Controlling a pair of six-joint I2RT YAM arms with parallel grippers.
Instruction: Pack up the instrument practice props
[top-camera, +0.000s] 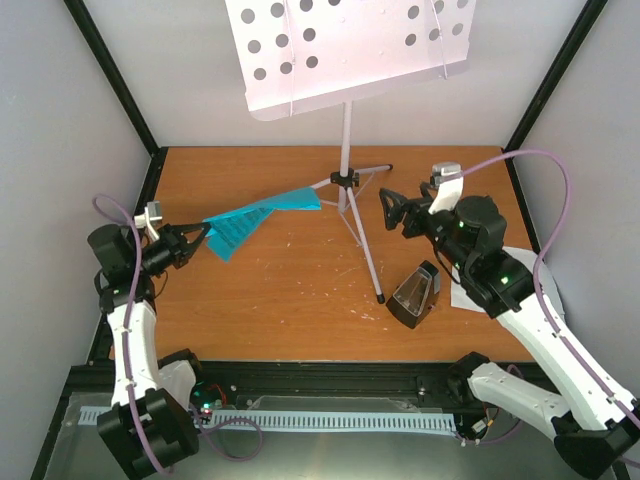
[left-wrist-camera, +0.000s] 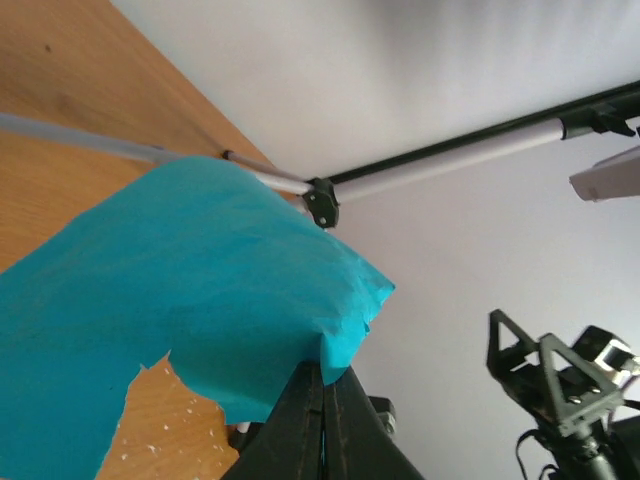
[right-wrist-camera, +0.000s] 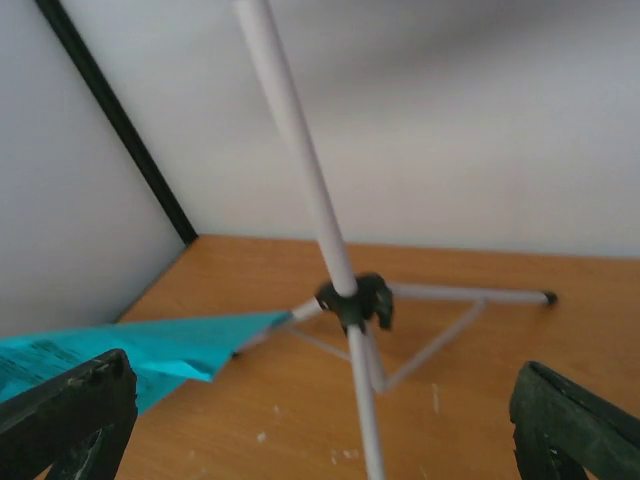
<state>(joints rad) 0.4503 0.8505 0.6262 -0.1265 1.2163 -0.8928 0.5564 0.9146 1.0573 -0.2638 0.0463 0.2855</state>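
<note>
Left gripper (top-camera: 200, 238), shown at the left side of the table (top-camera: 280, 310), is pressed together on a corner of the blue music sheet (top-camera: 255, 218). The sheet appears lifted and extends rightward from the fingertips toward the leg hub of the music stand (top-camera: 346, 140). In the left wrist view the pinched edge is seen directly above the closed fingers (left-wrist-camera: 300, 425), and part of one stand leg is covered by the sheet. Right gripper (top-camera: 393, 212) is spread wide and empty, raised just right of the stand's pole; in the right wrist view the pole is framed between its two fingers (right-wrist-camera: 70, 415). The metronome (top-camera: 415, 295) is set on the table close to the right arm, just beside the tip of the near stand leg. The perforated tray (top-camera: 340, 45) is cut off by the top edge of the overhead view. A white sheet (top-camera: 462, 297) is largely hidden under the right arm. Print on the blue sheet is too small to be read.
</note>
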